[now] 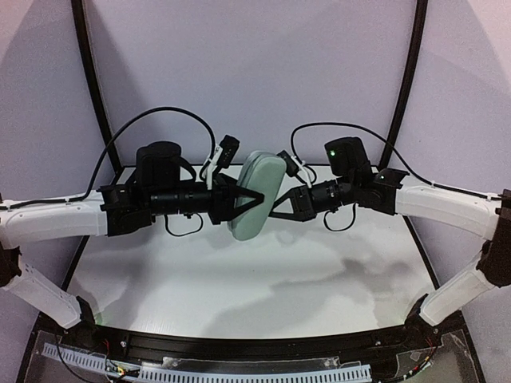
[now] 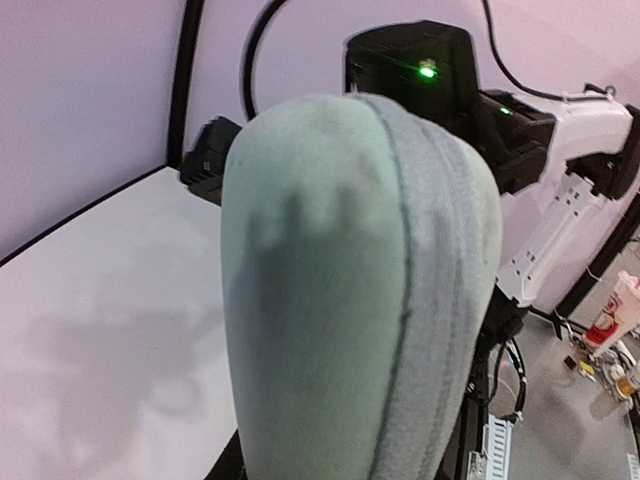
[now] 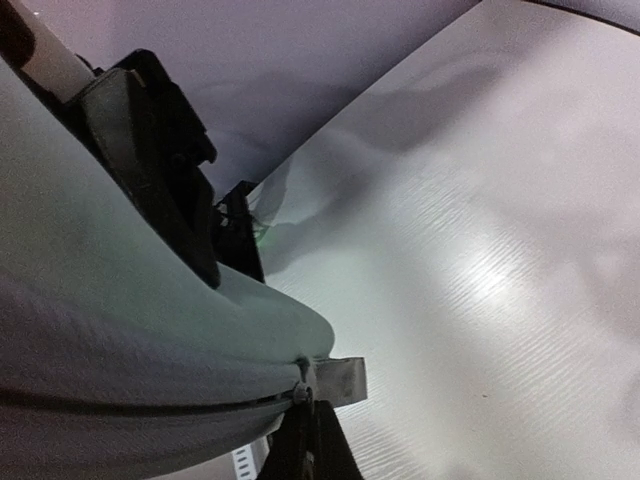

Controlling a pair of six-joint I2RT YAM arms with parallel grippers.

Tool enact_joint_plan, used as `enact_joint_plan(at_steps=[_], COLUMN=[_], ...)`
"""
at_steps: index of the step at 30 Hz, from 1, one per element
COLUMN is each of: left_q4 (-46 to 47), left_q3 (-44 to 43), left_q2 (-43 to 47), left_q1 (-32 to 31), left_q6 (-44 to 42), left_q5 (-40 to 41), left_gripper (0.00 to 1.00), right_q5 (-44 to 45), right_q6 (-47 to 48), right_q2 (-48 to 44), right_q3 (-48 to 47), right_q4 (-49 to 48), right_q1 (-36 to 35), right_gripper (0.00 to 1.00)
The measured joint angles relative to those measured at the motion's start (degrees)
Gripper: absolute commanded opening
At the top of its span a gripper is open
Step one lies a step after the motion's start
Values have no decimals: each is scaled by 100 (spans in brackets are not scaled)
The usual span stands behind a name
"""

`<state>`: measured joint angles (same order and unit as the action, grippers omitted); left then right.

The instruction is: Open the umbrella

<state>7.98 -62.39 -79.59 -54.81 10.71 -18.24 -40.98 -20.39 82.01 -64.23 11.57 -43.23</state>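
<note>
A pale mint-green oval hard case (image 1: 260, 170) with a soft cloth skin hangs in the air above the white counter (image 1: 239, 279). It is between the two arms and does not touch the counter. It stands nearly upright and leans a little.

The left arm (image 1: 56, 219) comes in from the left side. Its black left jaws are closed around the middle of the case, one on each side, and they hold it up.

The right arm (image 1: 447, 203) comes in from the other side. Its right jaws are pinched shut right at the edge of the case, where the dark zip line (image 2: 400, 300) runs. A small grey flat tab (image 3: 338, 380) sticks out there, just beside the jaws. I cannot tell if the jaws have hold of it.

The case looks shut. The umbrella does not show in any view, so I cannot tell where it is.
</note>
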Motion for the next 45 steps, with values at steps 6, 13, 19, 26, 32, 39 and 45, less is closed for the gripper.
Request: enact_joint_plan(at_steps=[6, 13, 19, 26, 32, 39, 45], left_q4=[395, -1028, -3645, -6513, -7921, -8130, -7991], left_q3=[-79, -620, -1642, -2401, -3161, -3474, -3704], left_q2=[45, 122, -470, -1883, -3283, -3959, -4418], left_q1=[-126, -201, -177, -174, -267, -427, -453], left_q6=[55, 534, 1982, 3913, 4946, 5211, 5173], left_q5=[756, 2800, 4781, 5636, 5691, 5328, 5018], left_gripper=[1, 1, 1, 1, 1, 12, 36], right_q5=[1753, 3870, 5196, 5709, 5752, 5723, 5701], right_q6=[-353, -1031, -1521, -1783, -1877, -1957, -1964], right_q2=[-381, -1345, -2310, -2689, -2729, -2794, -2923], right_q3=[110, 549, 1103, 1440, 1561, 1795, 1832], right_q4=[438, 1297, 1856, 2198, 2312, 2336, 2343], right_q1=[-57, 303, 331, 362, 366, 366, 366], right_gripper=[93, 99, 99, 99, 99, 99, 99])
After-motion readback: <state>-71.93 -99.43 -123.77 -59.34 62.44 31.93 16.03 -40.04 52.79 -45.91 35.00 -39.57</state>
